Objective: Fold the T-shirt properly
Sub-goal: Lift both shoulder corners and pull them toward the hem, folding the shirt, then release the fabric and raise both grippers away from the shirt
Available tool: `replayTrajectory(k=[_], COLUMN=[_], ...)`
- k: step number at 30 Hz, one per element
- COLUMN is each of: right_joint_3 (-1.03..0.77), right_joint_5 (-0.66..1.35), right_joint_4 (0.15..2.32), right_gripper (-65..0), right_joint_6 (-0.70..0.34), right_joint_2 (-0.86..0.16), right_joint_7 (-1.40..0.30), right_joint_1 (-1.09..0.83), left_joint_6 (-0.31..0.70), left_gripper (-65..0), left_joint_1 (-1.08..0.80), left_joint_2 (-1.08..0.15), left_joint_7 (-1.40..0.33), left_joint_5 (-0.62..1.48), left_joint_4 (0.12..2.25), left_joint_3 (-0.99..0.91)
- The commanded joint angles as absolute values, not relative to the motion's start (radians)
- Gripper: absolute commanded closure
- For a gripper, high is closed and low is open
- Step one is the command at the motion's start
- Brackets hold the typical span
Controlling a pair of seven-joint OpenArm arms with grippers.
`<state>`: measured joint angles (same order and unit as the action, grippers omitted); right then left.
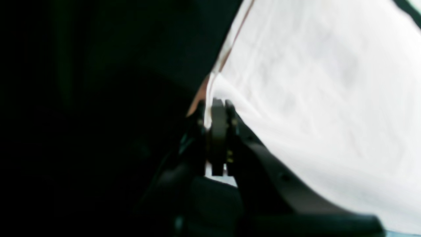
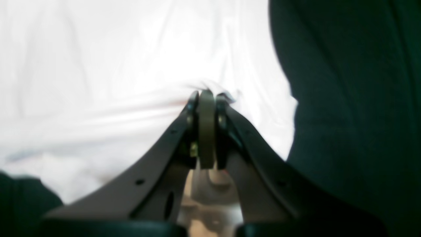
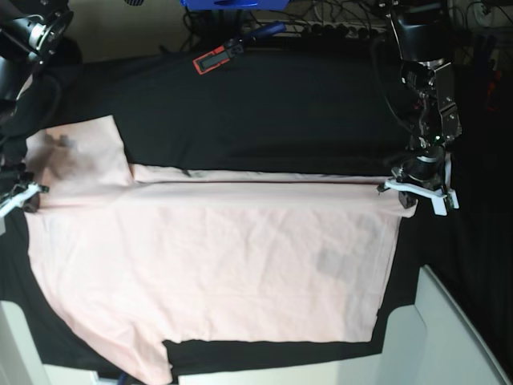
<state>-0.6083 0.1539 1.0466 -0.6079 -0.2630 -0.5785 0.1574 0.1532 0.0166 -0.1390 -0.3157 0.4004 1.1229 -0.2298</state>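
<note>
The pale pink T-shirt (image 3: 216, 257) lies spread on the black table cover (image 3: 280, 120), plain side up, with its far edge folded along a straight line. One sleeve lies at the far left and another at the near left. My left gripper (image 3: 398, 192) is at the shirt's right end and is shut on its edge; in the left wrist view the gripper (image 1: 217, 110) pinches the T-shirt (image 1: 322, 98). My right gripper (image 3: 30, 197) is shut on the left edge below the sleeve. In the right wrist view it (image 2: 207, 95) bunches the T-shirt (image 2: 98, 72).
A red and black tool (image 3: 215, 58) lies on the cover at the back, near a blue object (image 3: 232, 3) and cables. White table edges (image 3: 453, 337) show at the near right and along the front.
</note>
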Motion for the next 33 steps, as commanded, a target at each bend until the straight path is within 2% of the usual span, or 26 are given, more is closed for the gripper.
replayTrajectory(k=[1,19,22,23,25,26,28,30,33], right_joint_3=[-0.593,-0.562,-0.562,-0.562,-0.562,-0.562,-0.565,-0.572,-0.568], right_joint_5=[0.163,0.162,0.162,0.162,0.162,0.162,0.162,0.162,0.163], right_joint_4=[1.049,0.846,0.846,0.846,0.852,0.854,0.858,0.911,1.066], right_gripper=[0.0,0.0,-0.6,-2.3,-10.0,-15.5,-21.9,-23.6,-23.6], right_joint_6=[-0.602,-0.575,-0.513,-0.479,-0.43,-0.417,-0.415,-0.417,-0.418], right_joint_2=[-0.286,-0.318,-0.318,-0.317,-0.317,-0.317,-0.318,-0.318,-0.312], right_joint_7=[-0.526,-0.409,-0.409,-0.409,-0.409,-0.407,-0.394,-0.38,-0.38], right_joint_1=[0.191,0.308,0.308,0.308,0.308,0.308,0.308,0.28,0.203], left_joint_6=[0.148,0.148,0.148,0.148,0.148,0.148,0.148,0.148,0.148], left_gripper=[0.0,0.0,0.0,-1.3,-8.1,-14.4,-26.2,-34.9,-36.6], left_joint_1=[0.039,0.163,0.163,0.163,0.163,0.163,0.165,0.165,0.156], left_joint_2=[-0.147,-0.142,-0.142,-0.142,-0.143,-0.147,-0.151,-0.173,-0.185], left_joint_7=[-0.288,-0.283,-0.283,-0.283,-0.283,-0.283,-0.283,-0.283,-0.283], left_joint_5=[0.389,0.374,0.374,0.375,0.378,0.38,0.381,0.381,0.381], left_joint_4=[1.129,1.006,1.006,1.006,1.006,1.006,1.017,1.032,1.072], left_joint_3=[-0.234,-0.242,-0.242,-0.242,-0.242,-0.243,-0.245,-0.245,-0.245])
